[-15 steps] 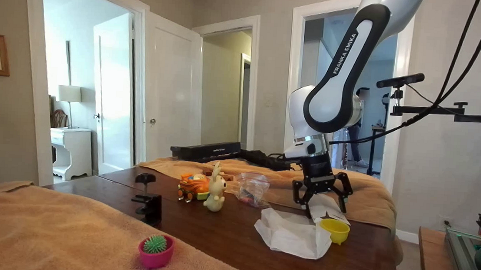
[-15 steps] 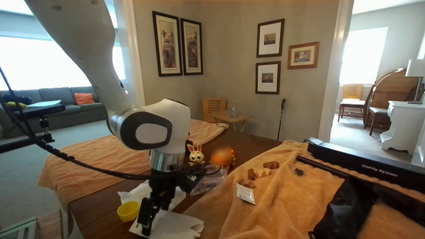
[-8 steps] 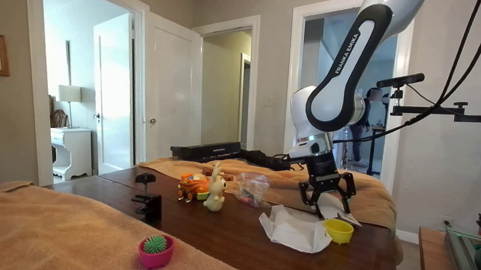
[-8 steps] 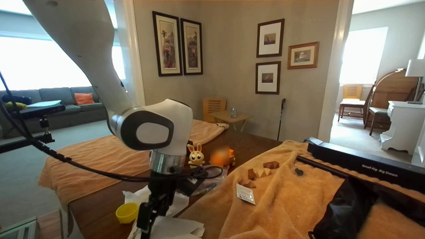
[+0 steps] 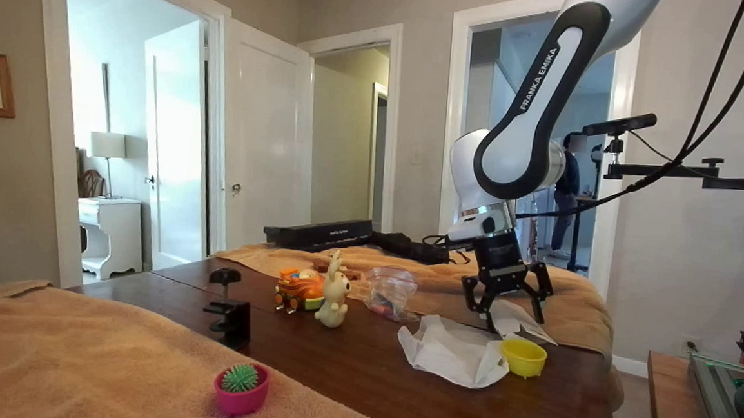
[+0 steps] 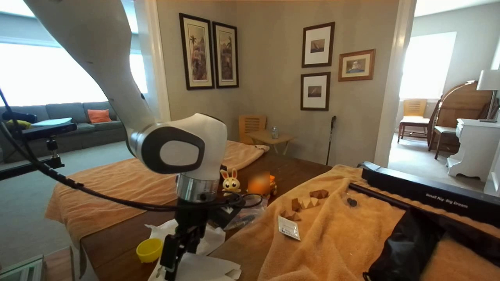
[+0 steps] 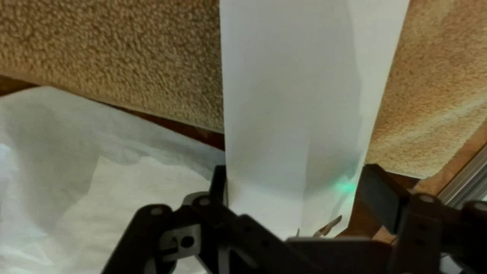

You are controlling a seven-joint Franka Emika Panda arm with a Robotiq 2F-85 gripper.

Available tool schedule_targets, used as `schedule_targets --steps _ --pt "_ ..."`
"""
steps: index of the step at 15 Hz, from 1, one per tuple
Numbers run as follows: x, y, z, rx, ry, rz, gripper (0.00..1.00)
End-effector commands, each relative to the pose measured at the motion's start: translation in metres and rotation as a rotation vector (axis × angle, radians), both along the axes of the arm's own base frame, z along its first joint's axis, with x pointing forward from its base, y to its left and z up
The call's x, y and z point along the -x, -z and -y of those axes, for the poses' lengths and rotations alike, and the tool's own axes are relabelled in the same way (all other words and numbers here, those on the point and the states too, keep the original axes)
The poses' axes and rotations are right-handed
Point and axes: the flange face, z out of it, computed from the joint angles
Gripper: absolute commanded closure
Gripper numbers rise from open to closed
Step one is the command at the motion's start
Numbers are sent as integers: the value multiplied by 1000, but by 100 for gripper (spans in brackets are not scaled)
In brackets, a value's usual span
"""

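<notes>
both exterior views share the table (image 5: 337,355); wrist view looks closely down.

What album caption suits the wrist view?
Open gripper straddling a white card, flanked by crumpled paper and fuzzy towel.

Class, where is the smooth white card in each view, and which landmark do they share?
In an exterior view: the white card, right of centre, by the hand.
In an exterior view: the white card, bottom edge, left of centre.
In the wrist view: the white card, around the middle, running down from the top edge.
Shared landmark: the crumpled white paper beside it in each.
</notes>
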Motion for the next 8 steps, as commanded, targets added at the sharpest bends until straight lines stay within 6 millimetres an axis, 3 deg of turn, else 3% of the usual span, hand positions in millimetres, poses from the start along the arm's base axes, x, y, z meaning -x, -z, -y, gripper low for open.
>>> schedule_targets --steps 1,8 --pt "11 -19 10 -9 -38 32 0" --pt "36 -20 48 -34 -88 104 0"
